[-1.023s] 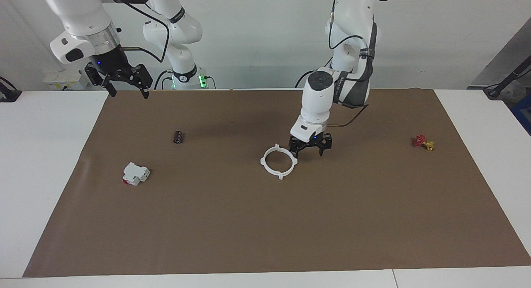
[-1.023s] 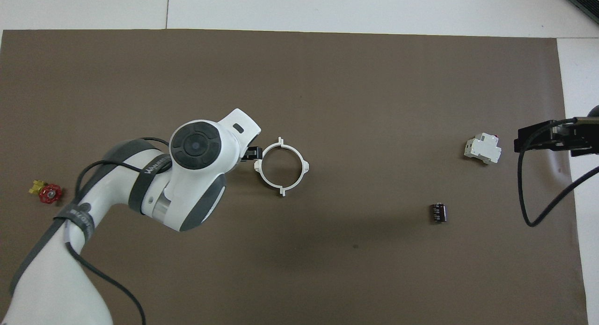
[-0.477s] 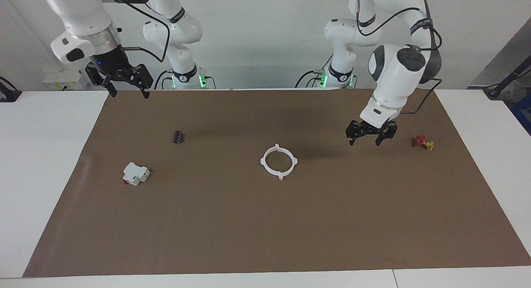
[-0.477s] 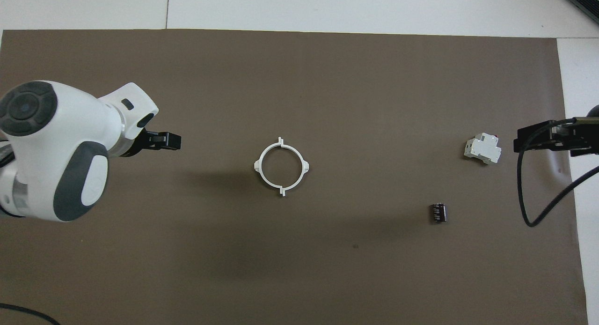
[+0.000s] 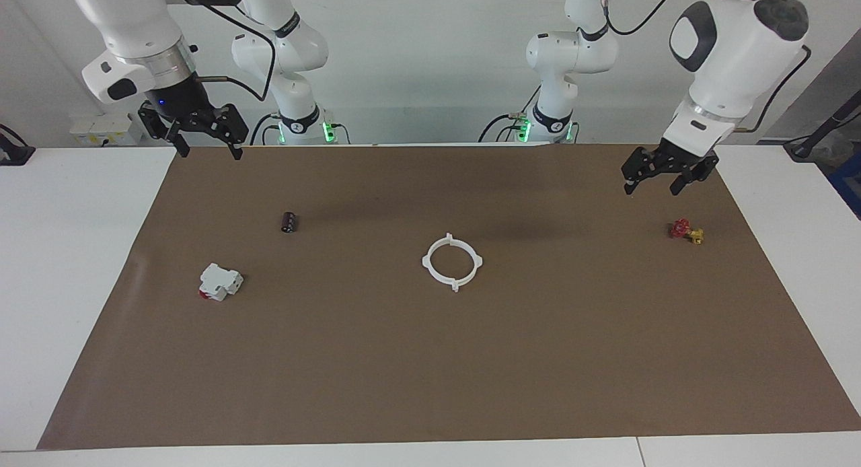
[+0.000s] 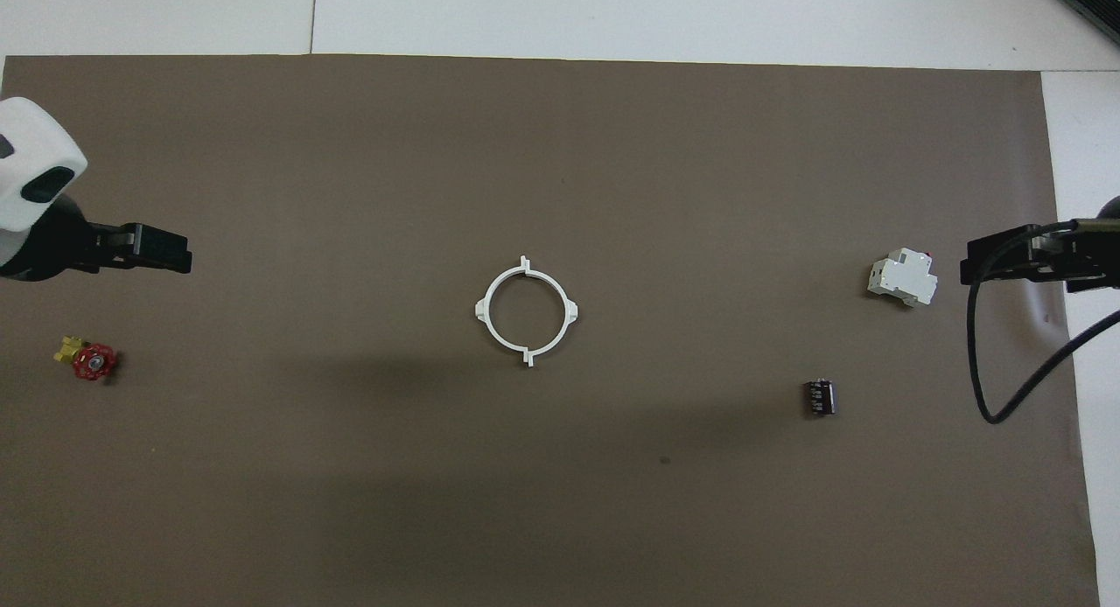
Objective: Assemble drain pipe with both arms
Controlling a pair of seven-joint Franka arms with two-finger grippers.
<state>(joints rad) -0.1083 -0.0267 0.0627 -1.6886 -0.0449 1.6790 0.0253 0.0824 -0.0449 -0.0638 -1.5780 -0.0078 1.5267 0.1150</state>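
The drain pipe [image 5: 452, 260] lies flat on the middle of the brown mat as one closed white ring with small tabs around its rim, its two halves joined [image 6: 527, 310]. Nothing touches it. My left gripper [image 5: 651, 186] hangs open and empty in the air over the mat toward the left arm's end of the table, well clear of the ring; the overhead view shows the left gripper [image 6: 178, 250] at the mat's edge. My right gripper [image 5: 209, 153] waits open and empty, raised over the mat's edge at the right arm's end [image 6: 969, 268].
A white-and-red blocky part [image 5: 219, 282] and a small black cylinder [image 5: 289, 222] lie toward the right arm's end. A small red-and-yellow valve [image 5: 686, 231] lies under the left gripper's area. The brown mat [image 5: 430, 373] covers most of the white table.
My left gripper left its place beside the ring, rising and swinging away to the left arm's end of the table. The ring stayed put. The right arm has not moved.
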